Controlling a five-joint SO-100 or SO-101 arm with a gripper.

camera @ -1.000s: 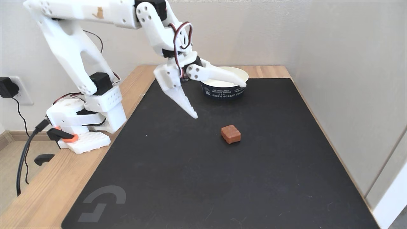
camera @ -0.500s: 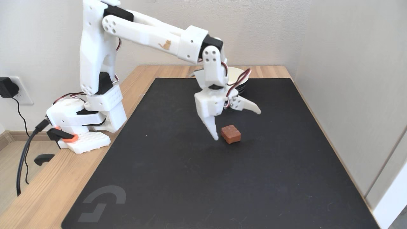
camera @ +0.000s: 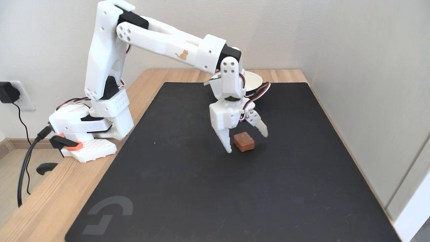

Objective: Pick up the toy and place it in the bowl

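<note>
The toy, a small reddish-brown block with a grooved top, lies on the black mat in the fixed view. My white gripper hangs over it, open, with one finger just left of the block and the other behind its right side. Neither finger visibly presses on the toy. The bowl stands at the mat's far edge, cream inside, mostly hidden behind my wrist.
My arm's base is clamped on the wooden table at the left. A grey wall runs close along the mat's right edge. A plug and cable hang at far left.
The gripper has dropped lower around the toy, and its right finger has swung down and inward, narrowing the gap. The toy has not moved.
</note>
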